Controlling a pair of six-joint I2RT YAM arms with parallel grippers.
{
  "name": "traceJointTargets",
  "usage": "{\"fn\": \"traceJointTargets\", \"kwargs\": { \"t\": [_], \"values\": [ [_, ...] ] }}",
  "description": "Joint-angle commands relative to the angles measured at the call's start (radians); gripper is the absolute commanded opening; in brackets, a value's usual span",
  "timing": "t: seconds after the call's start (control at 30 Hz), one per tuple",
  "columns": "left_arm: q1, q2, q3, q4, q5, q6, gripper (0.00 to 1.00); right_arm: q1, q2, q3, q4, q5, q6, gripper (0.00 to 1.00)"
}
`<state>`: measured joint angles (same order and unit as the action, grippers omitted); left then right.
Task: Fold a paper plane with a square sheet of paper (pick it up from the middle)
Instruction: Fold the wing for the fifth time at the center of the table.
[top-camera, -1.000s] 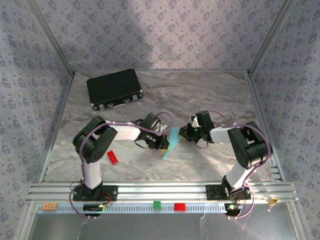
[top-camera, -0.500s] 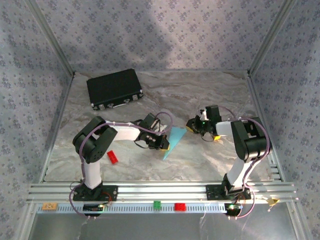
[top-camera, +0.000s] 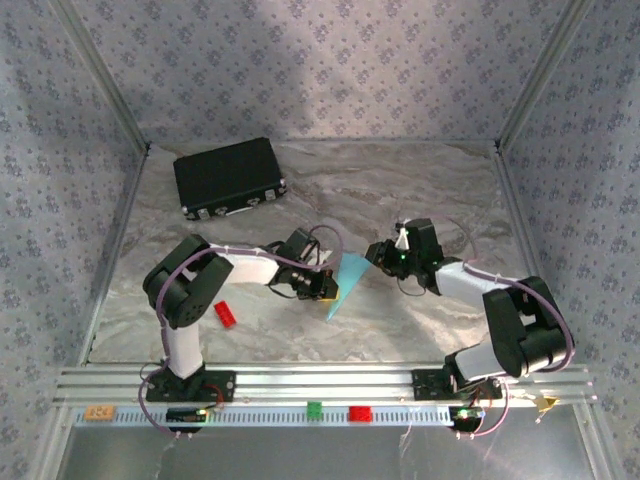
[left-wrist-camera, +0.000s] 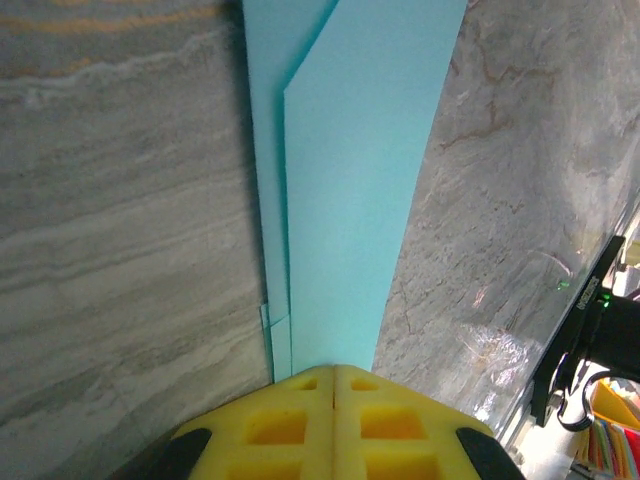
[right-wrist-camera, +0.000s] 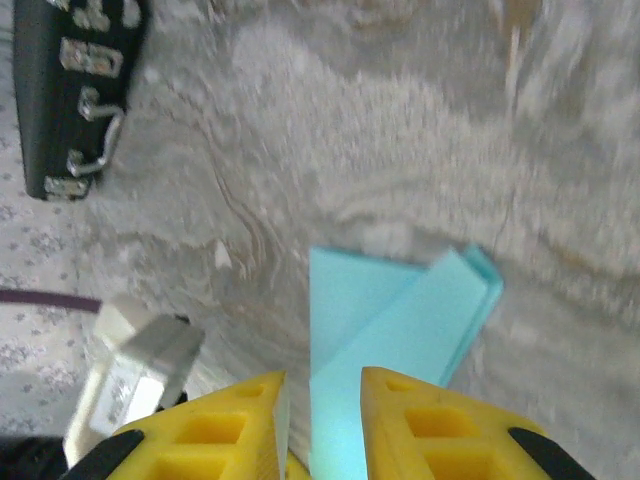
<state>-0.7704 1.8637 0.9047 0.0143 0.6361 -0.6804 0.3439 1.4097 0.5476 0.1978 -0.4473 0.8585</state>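
The light-blue sheet of paper (top-camera: 344, 284), folded into a long narrow pointed shape, lies slanted at the table's middle. My left gripper (top-camera: 325, 287) is shut on its left side. In the left wrist view, the yellow fingertips (left-wrist-camera: 300, 385) meet with no gap, and the folded paper (left-wrist-camera: 350, 180) stretches away from them. My right gripper (top-camera: 378, 256) is at the paper's upper right end. In the right wrist view, the right gripper (right-wrist-camera: 322, 385) stands open. The paper's layered end (right-wrist-camera: 400, 325) runs into the gap, and I see no pad pressing on it.
A black case (top-camera: 228, 176) lies at the back left and also shows in the right wrist view (right-wrist-camera: 60, 90). A small red brick (top-camera: 225, 314) sits beside the left arm. A green brick (top-camera: 314, 408) and a red brick (top-camera: 359, 413) rest on the front rail.
The right gripper's jaws have come apart at the paper's end, and the right arm's elbow has swung out to the right. The left gripper and the paper have stayed put.
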Motion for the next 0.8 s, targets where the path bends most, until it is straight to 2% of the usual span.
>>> {"fn": "traceJointTargets", "kwargs": {
  "t": [0.0,0.2,0.4,0.57,0.77],
  "values": [
    [-0.011,0.004,-0.048,-0.007,-0.064,-0.048,0.00,0.039,-0.041,-0.052,-0.064,0.080,0.053,0.26],
    [-0.023,-0.057,-0.051,0.012,-0.084,-0.060,0.00,0.117,-0.139,-0.130,-0.073,0.169,0.118,0.26],
    [-0.022,-0.116,-0.041,-0.028,-0.117,-0.040,0.02,0.139,-0.209,-0.157,-0.103,0.187,0.121,0.26],
    [-0.011,-0.127,-0.018,-0.074,-0.124,-0.017,0.04,0.156,-0.211,-0.148,-0.090,0.180,0.118,0.26],
    [0.019,-0.129,-0.015,-0.094,-0.111,0.001,0.11,0.177,-0.164,-0.106,-0.085,0.167,0.105,0.25]
  ]
}}
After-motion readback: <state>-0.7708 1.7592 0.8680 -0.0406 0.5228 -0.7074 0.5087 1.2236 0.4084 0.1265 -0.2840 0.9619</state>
